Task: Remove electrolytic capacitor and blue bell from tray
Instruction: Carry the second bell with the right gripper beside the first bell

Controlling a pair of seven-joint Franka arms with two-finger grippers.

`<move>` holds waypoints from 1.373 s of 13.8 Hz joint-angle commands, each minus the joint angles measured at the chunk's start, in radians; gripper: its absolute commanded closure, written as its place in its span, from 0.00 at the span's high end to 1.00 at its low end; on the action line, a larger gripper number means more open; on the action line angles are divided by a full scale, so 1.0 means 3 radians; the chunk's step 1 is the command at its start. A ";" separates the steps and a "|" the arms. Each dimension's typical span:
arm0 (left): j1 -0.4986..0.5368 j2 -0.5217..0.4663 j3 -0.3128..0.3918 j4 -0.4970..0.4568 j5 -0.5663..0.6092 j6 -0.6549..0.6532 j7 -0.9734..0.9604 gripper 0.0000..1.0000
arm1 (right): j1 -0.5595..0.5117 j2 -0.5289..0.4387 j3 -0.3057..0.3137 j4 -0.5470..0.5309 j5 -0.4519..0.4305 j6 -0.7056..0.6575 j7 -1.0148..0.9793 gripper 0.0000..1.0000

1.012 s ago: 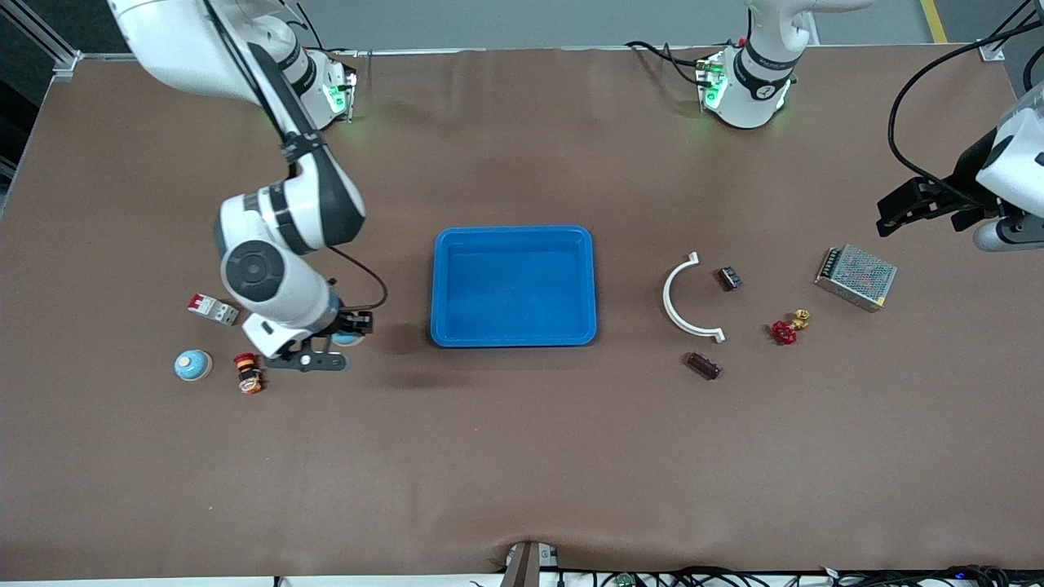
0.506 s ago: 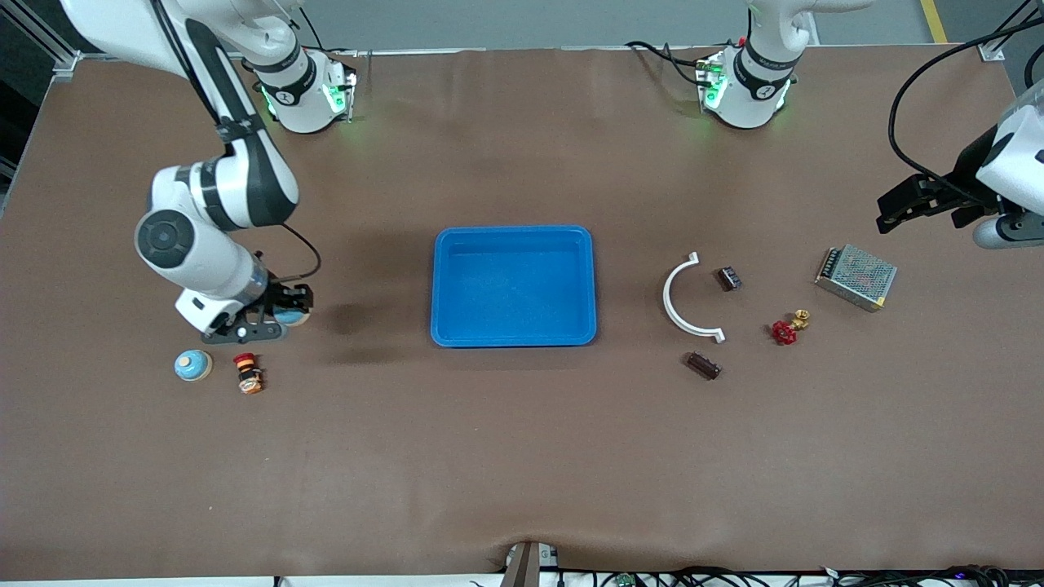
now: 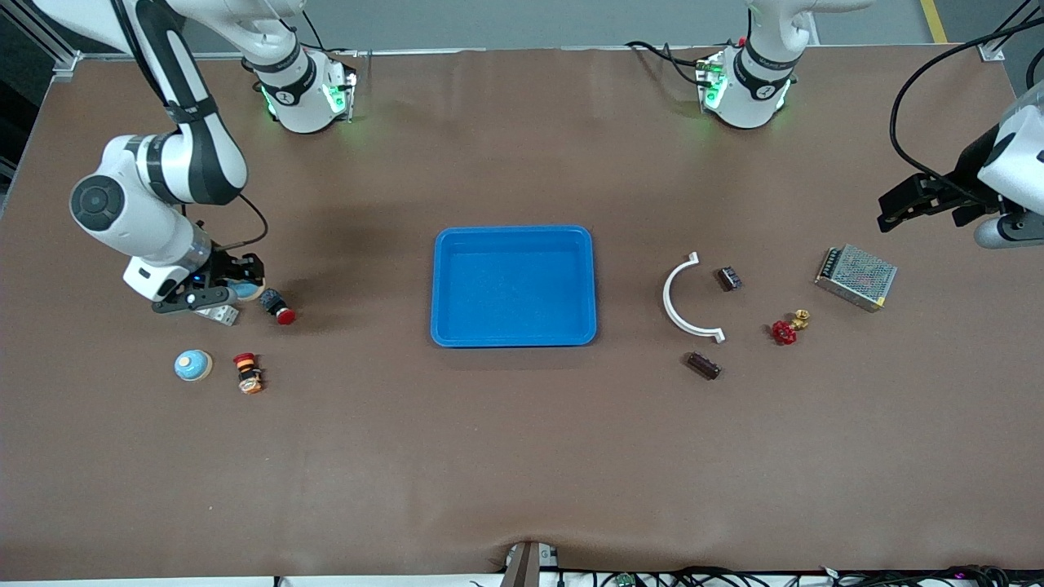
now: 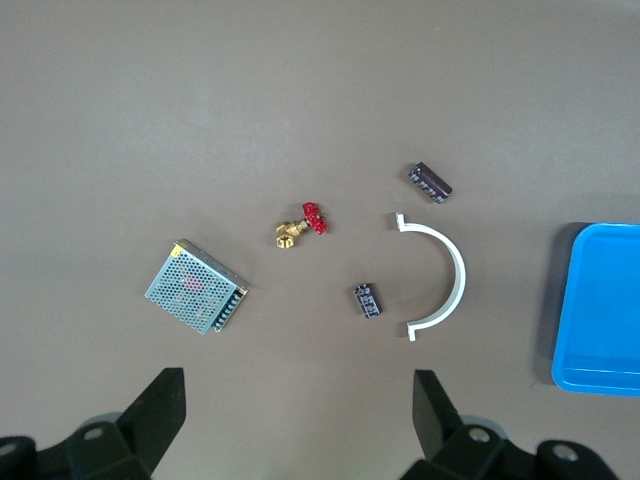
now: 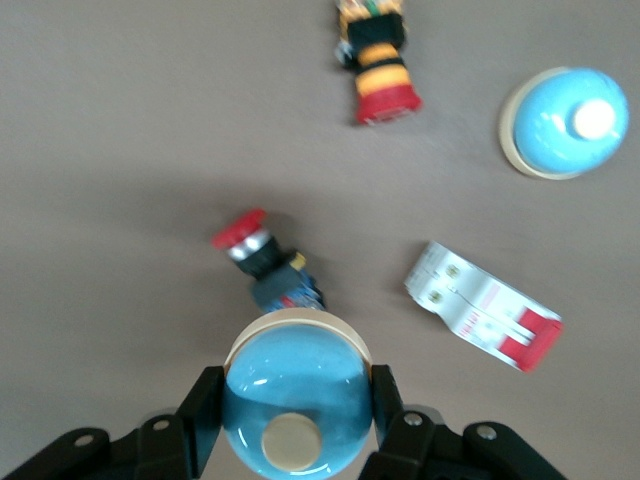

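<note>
1. A round blue bell with a cream button on top (image 5: 297,398) is held up in the air by the right gripper (image 5: 295,405); its two black fingers (image 5: 205,400) press on the bell's sides.
2. The held bell hangs over a dark-blue and black toy figure with a red end (image 3: 277,307) and a white and red switch block (image 3: 217,313), at the right arm's end of the brown table (image 3: 506,456).
3. A second blue bell (image 3: 193,364) sits on the table nearer the front camera, beside a red, yellow and black toy figure (image 3: 247,372).
4. The blue plastic tray (image 3: 513,285) sits mid-table.
5. Two small dark capacitors (image 3: 729,278) (image 3: 703,365) lie by a white curved plastic clip (image 3: 685,298).
6. A red-handled brass valve (image 3: 788,327) and a silver mesh metal box (image 3: 855,277) lie toward the left arm's end.
7. The left gripper (image 4: 300,420) waits high over them, fingers wide apart, holding nothing.
</note>
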 commanded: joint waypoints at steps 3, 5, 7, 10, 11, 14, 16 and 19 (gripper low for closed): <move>0.0004 -0.0058 -0.0007 0.0001 -0.0056 -0.0054 0.0058 1.00 | -0.0385 -0.0173 0.0066 -0.0509 -0.0008 0.0462 -0.0461 0.00; -0.0002 -0.0063 -0.0017 0.0006 -0.0056 -0.0060 0.0058 1.00 | -0.0401 -0.0163 0.0061 -0.0678 -0.0008 0.0743 -0.0461 0.00; -0.0002 -0.0079 -0.0017 0.0006 -0.0061 -0.0060 0.0068 1.00 | -0.0406 -0.0142 0.0056 -0.0765 -0.0008 0.0871 -0.0461 0.00; 0.0014 -0.0089 0.0003 0.0006 -0.0056 -0.0060 0.0180 1.00 | -0.0406 -0.0137 0.0056 -0.0852 -0.0008 0.1015 -0.0461 0.00; 0.0024 -0.0089 0.0009 0.0001 -0.0061 -0.0065 0.0201 1.00 | -0.0411 -0.0127 0.0056 -0.0868 -0.0008 0.1030 -0.0466 0.00; 0.0034 -0.0089 0.0019 0.0006 -0.0056 -0.0065 0.0216 1.00 | -0.0472 -0.0096 0.0056 -0.0878 -0.0008 0.1097 -0.0542 0.00; 0.0070 -0.0089 0.0024 0.0012 -0.0051 -0.0065 0.0211 1.00 | -0.0564 -0.0076 0.0056 -0.0878 -0.0008 0.1107 -0.0696 0.00; 0.0085 -0.0084 0.0060 0.0129 -0.0005 -0.0126 0.0196 1.00 | -0.0615 0.0011 0.0056 -0.0883 -0.0013 0.1219 -0.0778 0.00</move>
